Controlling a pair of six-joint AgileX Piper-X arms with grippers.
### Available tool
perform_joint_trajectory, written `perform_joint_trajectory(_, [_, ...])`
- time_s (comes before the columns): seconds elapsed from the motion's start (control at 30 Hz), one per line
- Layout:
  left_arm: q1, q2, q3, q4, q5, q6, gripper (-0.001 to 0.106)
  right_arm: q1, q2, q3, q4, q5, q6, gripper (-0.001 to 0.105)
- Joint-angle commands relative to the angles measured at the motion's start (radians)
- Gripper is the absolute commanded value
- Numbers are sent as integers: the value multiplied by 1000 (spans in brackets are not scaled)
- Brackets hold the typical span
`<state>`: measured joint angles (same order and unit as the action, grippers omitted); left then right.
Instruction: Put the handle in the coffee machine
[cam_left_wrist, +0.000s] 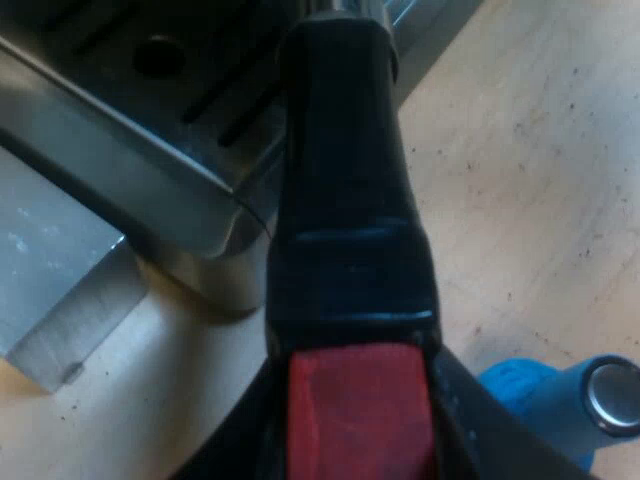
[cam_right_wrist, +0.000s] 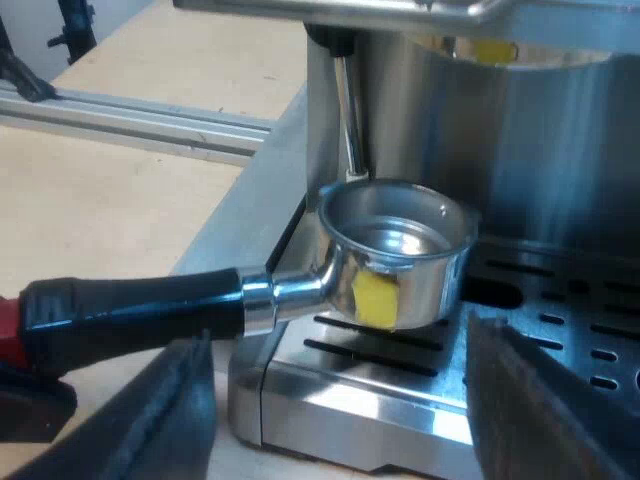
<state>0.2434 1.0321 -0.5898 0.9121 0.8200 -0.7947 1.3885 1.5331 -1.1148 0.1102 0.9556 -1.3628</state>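
Left gripper (cam_left_wrist: 356, 445), fingers closed on either side of the red end (cam_left_wrist: 350, 395) of the handle (cam_left_wrist: 345, 180), carries the metal holder (cam_right_wrist: 400, 250) level, its empty basket facing up. The basket hangs over the drip tray (cam_right_wrist: 560, 300) at the front of the espresso machine (cam_right_wrist: 540, 120), just beside the thin steam wand (cam_right_wrist: 347, 110) and below the machine's overhang; it is not yet locked in. Right gripper (cam_right_wrist: 350, 400), fingers (cam_right_wrist: 175, 410) spread wide and holding nothing, faces the basket from near the tray's front edge. A blue tamper (cam_left_wrist: 560, 400) lies on the wooden table (cam_left_wrist: 520, 150) near the left gripper.

Handling, as judged: the holder is rigid and front-heavy. Its steel head sits far from the grip at the red end, so it will tend to droop or twist, and the smooth dark plastic may slip. A hold nearer the metal collar (cam_right_wrist: 255, 300) would give firmer control for the lift and turn into the machine.
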Motion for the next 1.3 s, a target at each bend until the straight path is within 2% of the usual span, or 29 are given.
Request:
perform_joint_trajectory(0.03, [-4, 35, -51, -22, 84, 19, 0, -15, 10, 41, -98, 6, -27, 56])
perform_joint_trajectory(0.2, [-17, 106, -108, -19, 107, 41, 0, -58, 13, 92, -205, 6, -38, 56])
perform_joint_trajectory(0.4, [-75, 177, -161, -33, 93, 57, 0, -110, 13, 98, -251, 6, -138, 56])
perform_joint_trajectory(0.77, [-75, 183, -170, -103, 104, 53, 0, -117, 24, 98, -277, -38, -122, 56])
perform_joint_trajectory(0.87, [-75, 183, -170, -111, 107, 53, 0, -117, 68, 105, -366, -38, -130, 56])
perform_joint_trajectory(1.13, [-75, 183, -172, -137, 118, 53, 0, -117, 187, 105, -705, 38, -330, 56])
perform_joint_trajectory(1.3, [-78, 183, -172, -137, 123, 53, 0, -117, 207, 105, -765, 137, -393, 56])
